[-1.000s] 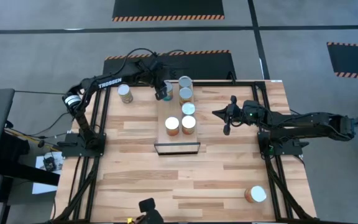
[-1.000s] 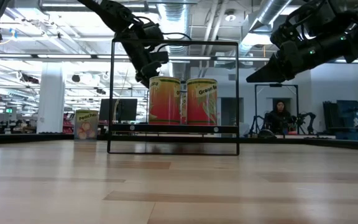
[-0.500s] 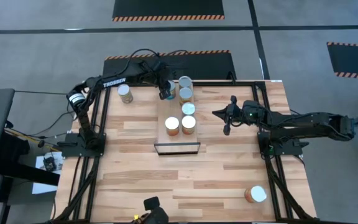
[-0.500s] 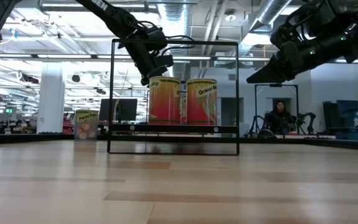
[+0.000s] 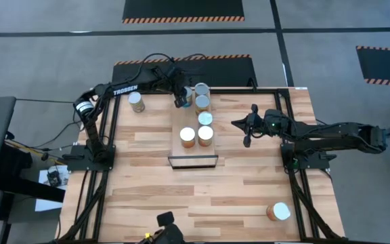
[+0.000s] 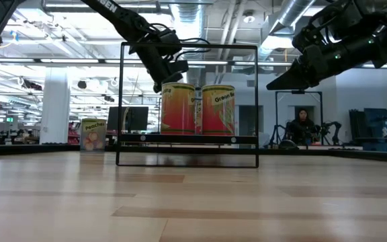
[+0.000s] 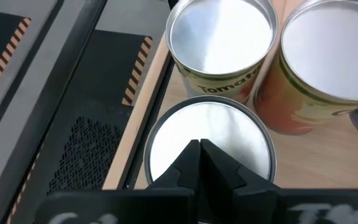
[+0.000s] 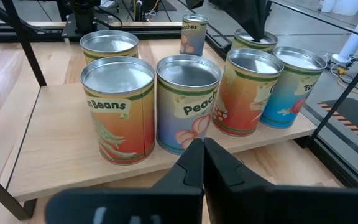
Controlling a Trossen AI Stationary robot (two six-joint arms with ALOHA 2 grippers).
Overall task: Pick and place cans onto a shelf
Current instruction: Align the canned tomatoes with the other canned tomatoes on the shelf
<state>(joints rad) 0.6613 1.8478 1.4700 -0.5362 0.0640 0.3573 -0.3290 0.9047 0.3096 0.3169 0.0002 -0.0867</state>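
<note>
Left end effector poised over a can at the shelf far end, fingers pressed together. Likely just released. Lift straight up, avoiding 2 neighbours. Right end effector idle beside shelf, pressed together.

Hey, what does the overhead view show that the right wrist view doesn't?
Only the high view shows the lone can at the near right corner, plus both arms whole. Only the right wrist view shows labels: the Beans can, the Peach can. Both show the shelf with its cans, the can off to its left, and the left gripper above the far cans.
</note>
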